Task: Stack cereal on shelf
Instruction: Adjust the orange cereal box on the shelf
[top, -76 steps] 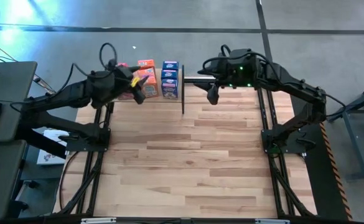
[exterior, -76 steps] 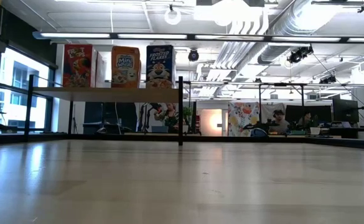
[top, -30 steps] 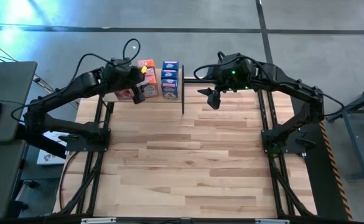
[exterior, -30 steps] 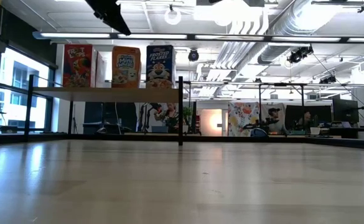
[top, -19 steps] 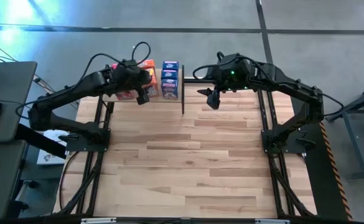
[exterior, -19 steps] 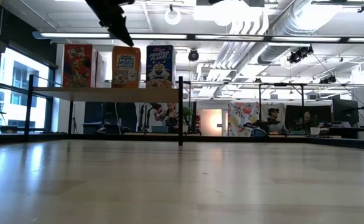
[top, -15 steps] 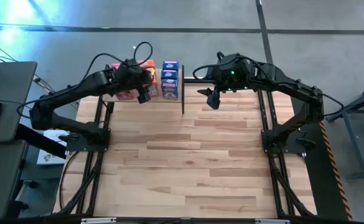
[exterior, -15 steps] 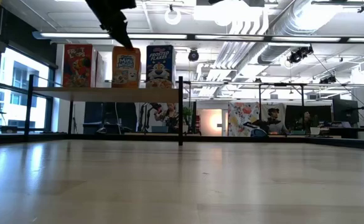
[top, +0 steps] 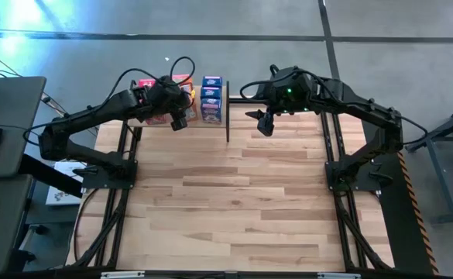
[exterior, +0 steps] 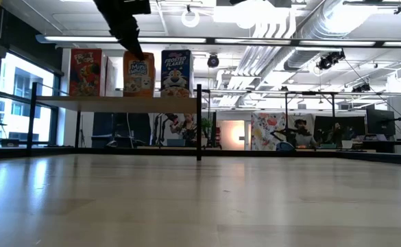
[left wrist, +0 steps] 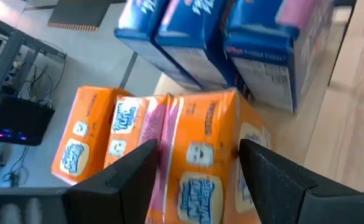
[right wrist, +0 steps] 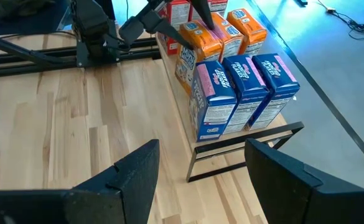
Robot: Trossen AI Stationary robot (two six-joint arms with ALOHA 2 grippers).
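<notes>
The shelf (top: 211, 122) stands at the far edge of the bench (top: 226, 201), toward its far left corner, a light board on thin black posts. All the cereal boxes in sight stand on it in rows: the blue boxes (right wrist: 244, 93) at the end nearest the middle of the far edge, the orange boxes (right wrist: 213, 37) next to them, and the pink-red boxes (exterior: 85, 71) at the end by the left corner.

The left gripper (top: 176, 116) hangs over the orange row. In its wrist view the two dark fingers (left wrist: 122, 180) stand apart on either side of the nearest orange box (left wrist: 200, 155), the one at the front edge of the shelf; whether the pads press on the cardboard cannot be told. From the low view this gripper comes down onto the top of the middle box, which sits upright on the board.

The right gripper (top: 263, 122) waits above the far edge of the bench, just beside the shelf's open end past the blue boxes. Its fingers (right wrist: 138, 180) are spread with nothing between them.
</notes>
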